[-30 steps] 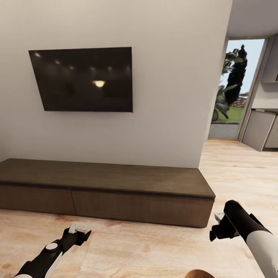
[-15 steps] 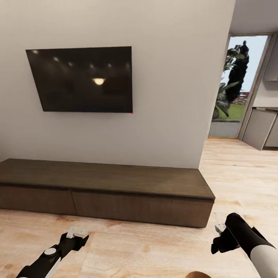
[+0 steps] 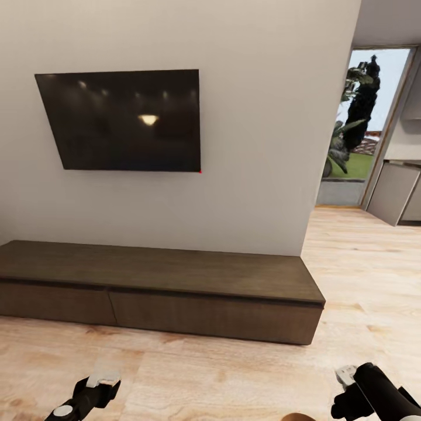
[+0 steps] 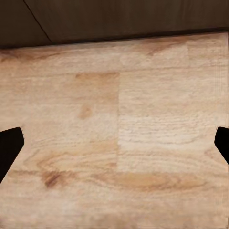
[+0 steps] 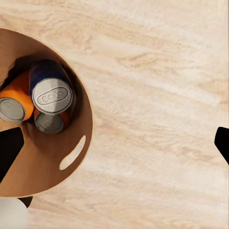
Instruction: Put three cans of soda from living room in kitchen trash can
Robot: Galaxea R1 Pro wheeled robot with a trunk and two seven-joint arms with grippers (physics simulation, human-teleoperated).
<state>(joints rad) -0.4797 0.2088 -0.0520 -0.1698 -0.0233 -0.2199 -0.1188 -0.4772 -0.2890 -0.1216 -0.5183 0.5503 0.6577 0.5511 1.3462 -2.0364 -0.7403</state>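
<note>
Right wrist view: copper-brown trash can on the wood floor, slot handle near rim. Inside: blue can upright, two orange cans beside it, touching. Right gripper jaws wide, empty. Left gripper jaws wide over bare floor. Head view, farther: low dark-wood cabinet, black television on the wall, kitchen doorway beyond.

Wall: a plain pale wall is carrying a black television that is reflecting ceiling lights.
Cabinet: a long low dark-wood cabinet is sitting against it.
Floor: light wood planks are running toward a bright glass doorway showing greenery.
</note>
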